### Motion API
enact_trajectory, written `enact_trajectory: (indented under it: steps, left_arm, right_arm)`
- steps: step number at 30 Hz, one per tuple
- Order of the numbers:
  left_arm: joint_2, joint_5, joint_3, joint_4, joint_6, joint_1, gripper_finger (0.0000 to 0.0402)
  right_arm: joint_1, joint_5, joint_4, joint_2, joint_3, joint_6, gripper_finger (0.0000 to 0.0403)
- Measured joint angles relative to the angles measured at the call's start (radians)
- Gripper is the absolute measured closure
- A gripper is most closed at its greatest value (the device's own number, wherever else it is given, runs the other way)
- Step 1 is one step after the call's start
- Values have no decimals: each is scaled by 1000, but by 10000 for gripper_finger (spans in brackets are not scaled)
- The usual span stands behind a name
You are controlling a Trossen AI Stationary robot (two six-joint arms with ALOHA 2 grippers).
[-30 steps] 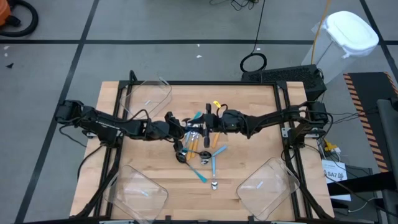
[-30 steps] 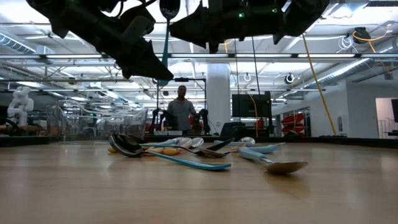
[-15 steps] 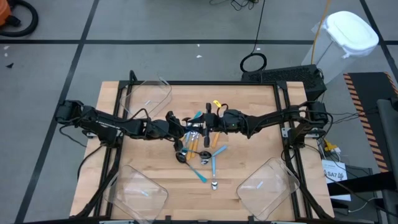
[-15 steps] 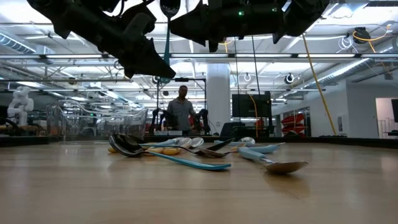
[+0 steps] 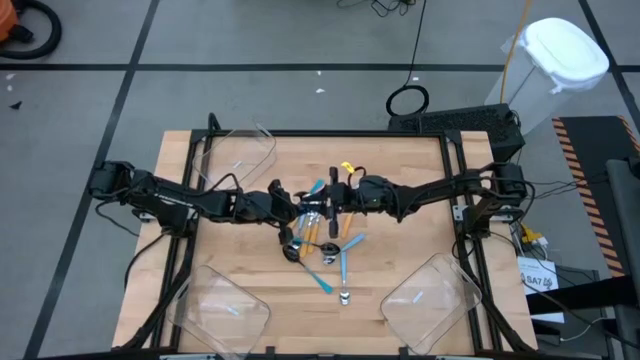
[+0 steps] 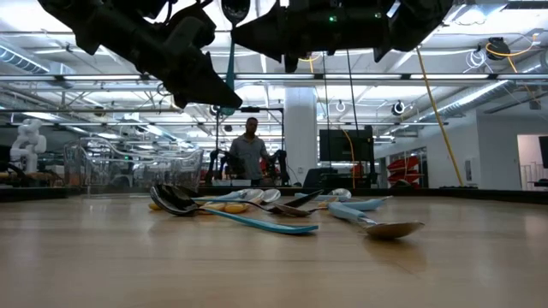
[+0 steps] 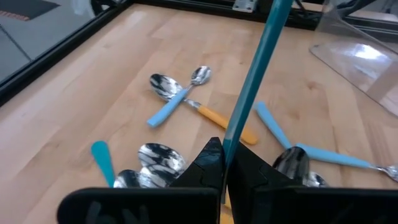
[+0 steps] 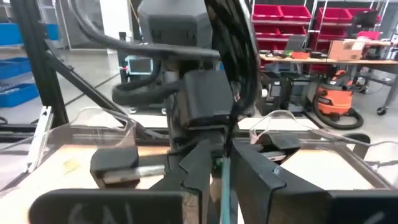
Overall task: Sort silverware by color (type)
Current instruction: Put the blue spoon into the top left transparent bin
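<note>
1. Little has moved since a second ago: in the low view the left gripper (image 6: 224,96) has edged slightly toward the held spoon.
2. Only the left wrist view shows the left gripper (image 7: 224,163) with jaws pressed together on a blue-handled spoon (image 7: 252,84), its handle rising between them.
3. Right gripper (image 8: 225,163) is part open around the same spoon, above the tabletop (image 5: 400,250) centre.
4. Other spoons (image 5: 325,245) lie heaped mid-table.

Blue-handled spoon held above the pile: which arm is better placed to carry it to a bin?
Probably the left: the left claw is clamped on the blue-handled spoon; the right claw sits opposite.
</note>
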State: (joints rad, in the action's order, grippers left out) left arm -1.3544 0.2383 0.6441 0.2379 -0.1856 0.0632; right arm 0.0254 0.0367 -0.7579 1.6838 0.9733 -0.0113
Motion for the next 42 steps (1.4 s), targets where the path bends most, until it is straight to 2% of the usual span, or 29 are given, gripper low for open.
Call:
enact_trajectory:
  steps: [8, 12, 15, 20, 25, 33, 42]
  left_arm:
    - [0, -37, 0, 2, -1, -10, 398]
    - [0, -37, 0, 2, -1, -10, 398]
    - [0, -38, 0, 2, -1, -9, 398]
    - [0, -39, 0, 3, -2, -9, 398]
    - [0, -39, 0, 2, -3, -9, 397]
    - [0, -21, 0, 5, -3, 17, 351]
    - [0, 82, 0, 3, -2, 52, 304]
  right_arm:
    - [0, -6, -1, 0, 0, 7, 312]
    - [0, -7, -1, 0, 0, 3, 310]
    - [0, -8, -2, 0, 0, 2, 326]
    - [1, -9, -1, 0, 0, 0, 387]
    - [1, -9, -1, 0, 0, 3, 396]
    - [1, -10, 37, 0, 0, -24, 401]
    - [8, -16, 83, -23, 0, -39, 402]
